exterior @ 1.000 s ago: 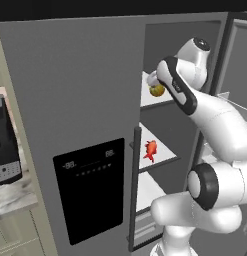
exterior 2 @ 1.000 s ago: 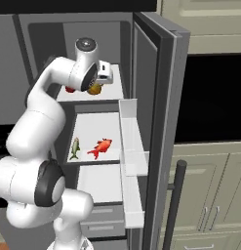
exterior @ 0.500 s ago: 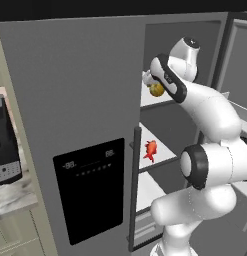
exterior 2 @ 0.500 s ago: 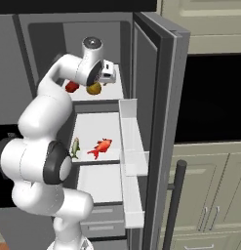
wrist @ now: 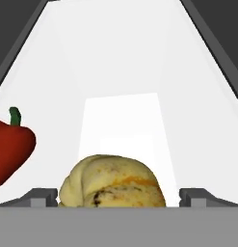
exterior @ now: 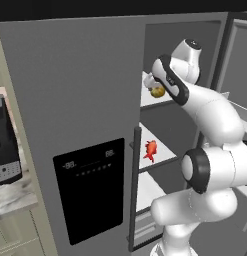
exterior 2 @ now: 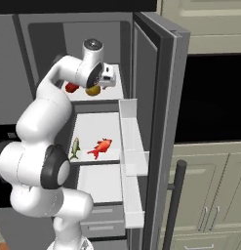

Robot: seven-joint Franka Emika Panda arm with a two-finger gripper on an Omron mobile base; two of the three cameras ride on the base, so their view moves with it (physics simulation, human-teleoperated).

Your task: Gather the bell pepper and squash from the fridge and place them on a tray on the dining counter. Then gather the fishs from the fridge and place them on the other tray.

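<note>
The fridge (exterior: 75, 90) has its right door (exterior 2: 158, 97) swung open. On the top shelf lies the yellow squash (exterior 2: 93, 91) (exterior: 157, 92), with the red bell pepper (exterior 2: 71, 88) just to its left. My gripper (exterior 2: 100, 83) reaches onto that shelf. In the hand view the squash (wrist: 112, 183) sits between the two fingertips (wrist: 41, 198), a small gap on each side, and the gripper (wrist: 119, 198) is open. The bell pepper (wrist: 9, 147) stands apart at the left. One shelf down lie the reddish fish (exterior 2: 100, 148) (exterior: 150, 149) and the silvery fish (exterior 2: 74, 147).
The open door's clear bins (exterior 2: 134, 151) jut out beside the shelves at the right. The closed left door carries a black dispenser panel (exterior: 90, 190). A dark appliance (exterior: 5, 145) stands on a marble worktop (exterior: 15, 197) at far left. Pale cabinets (exterior 2: 210, 195) stand right of the fridge.
The arm has pushed further onto the top shelf and the hand has settled around the squash. The jaws have stayed wide. Pepper, squash and fish lie where they were.
</note>
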